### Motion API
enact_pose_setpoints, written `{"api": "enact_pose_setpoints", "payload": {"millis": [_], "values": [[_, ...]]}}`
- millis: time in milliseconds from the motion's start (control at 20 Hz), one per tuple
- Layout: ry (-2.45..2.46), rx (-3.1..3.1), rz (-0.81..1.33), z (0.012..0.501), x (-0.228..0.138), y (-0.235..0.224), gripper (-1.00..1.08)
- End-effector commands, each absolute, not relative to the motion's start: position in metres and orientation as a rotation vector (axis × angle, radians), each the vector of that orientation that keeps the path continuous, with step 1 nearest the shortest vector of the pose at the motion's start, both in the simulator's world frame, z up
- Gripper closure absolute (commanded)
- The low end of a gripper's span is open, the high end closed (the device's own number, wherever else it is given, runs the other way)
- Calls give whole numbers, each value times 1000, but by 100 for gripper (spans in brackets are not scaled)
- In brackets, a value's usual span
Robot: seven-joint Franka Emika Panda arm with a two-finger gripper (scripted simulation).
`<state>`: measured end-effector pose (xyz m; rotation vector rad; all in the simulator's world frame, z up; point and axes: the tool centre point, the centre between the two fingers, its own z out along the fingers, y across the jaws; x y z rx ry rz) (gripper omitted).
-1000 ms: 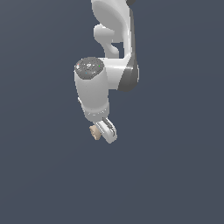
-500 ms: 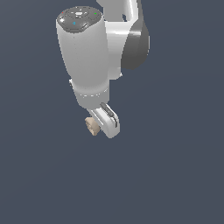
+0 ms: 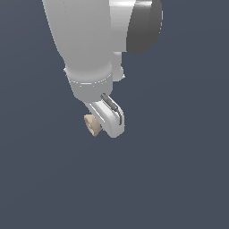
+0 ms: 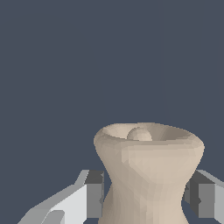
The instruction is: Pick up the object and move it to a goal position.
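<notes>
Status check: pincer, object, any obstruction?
Pincer shut on beige spool at its narrow waist. Spool held off any surface. Nothing in the way in either view.

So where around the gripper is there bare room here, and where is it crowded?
Bare dark background surrounds the gripper below and toward both of the exterior view's sides; no surface or other item shows. It is crowded only between the fingers, where the beige spool-shaped object sits, and above, where the white arm fills the frame.
</notes>
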<state>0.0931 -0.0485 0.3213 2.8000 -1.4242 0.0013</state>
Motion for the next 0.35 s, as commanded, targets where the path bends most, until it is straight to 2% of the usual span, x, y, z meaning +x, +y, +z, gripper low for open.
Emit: {"api": "enact_pose_setpoints", "payload": {"millis": [0, 300], "values": [[-1424, 2800, 0, 327, 95, -48, 108], [-1424, 2800, 0, 331, 97, -48, 108]]}}
